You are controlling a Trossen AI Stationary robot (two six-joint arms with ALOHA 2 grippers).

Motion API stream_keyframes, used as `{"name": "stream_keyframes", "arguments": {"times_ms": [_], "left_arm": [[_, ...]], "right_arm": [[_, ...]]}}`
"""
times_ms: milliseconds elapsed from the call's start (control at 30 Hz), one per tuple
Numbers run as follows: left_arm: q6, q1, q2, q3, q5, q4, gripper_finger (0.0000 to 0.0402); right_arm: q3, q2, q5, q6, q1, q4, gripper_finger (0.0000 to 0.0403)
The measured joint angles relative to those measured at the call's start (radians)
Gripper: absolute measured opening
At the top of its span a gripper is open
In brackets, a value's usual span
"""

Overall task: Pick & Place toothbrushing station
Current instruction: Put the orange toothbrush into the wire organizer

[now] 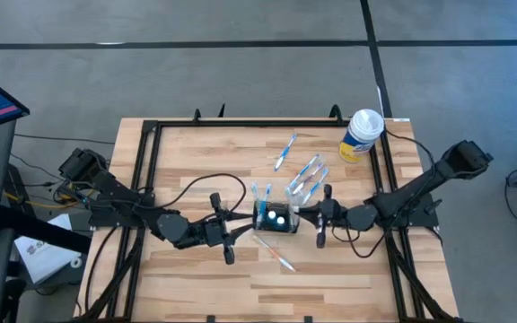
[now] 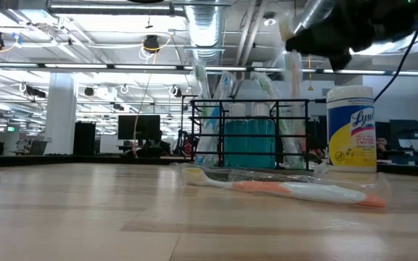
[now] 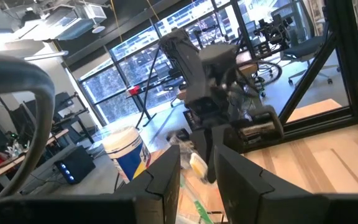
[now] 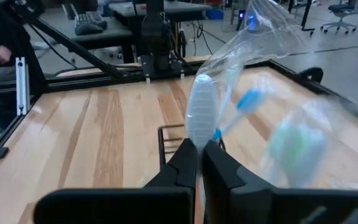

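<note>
Left pincer [image 1: 229,235]: high over the pale wooden tabletop [image 1: 196,278], just left of the station, fingers slightly apart, holding nothing.
Toothbrushing station [image 1: 276,217]: small black wire-frame rectangular holder at the tabletop's middle, between both pincers, wrapped brushes standing in it.
Loose brush: an orange-and-white wrapped toothbrush [image 2: 289,190] lies flat before the station.
Right pincer [image 1: 323,215]: just right of the station, fingers clamped on a clear-wrapped white toothbrush [image 4: 201,112].
Canister: white-and-yellow cylindrical wipes canister [image 1: 363,133], far right corner.
</note>
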Motion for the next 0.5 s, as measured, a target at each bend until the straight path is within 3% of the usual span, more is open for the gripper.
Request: {"name": "stream_keyframes", "arguments": {"times_ms": [167, 500], "left_arm": [[0.000, 0.000, 0.000, 0.000, 0.000, 0.000, 0.0092], [0.000, 0.002, 0.000, 0.000, 0.000, 0.007, 0.0092]], "right_arm": [[-0.135, -0.001, -0.001, 0.000, 0.008, 0.281, 0.0000], [-0.179, 0.045, -0.005, 0.011, 0.005, 0.364, 0.0001]]}}
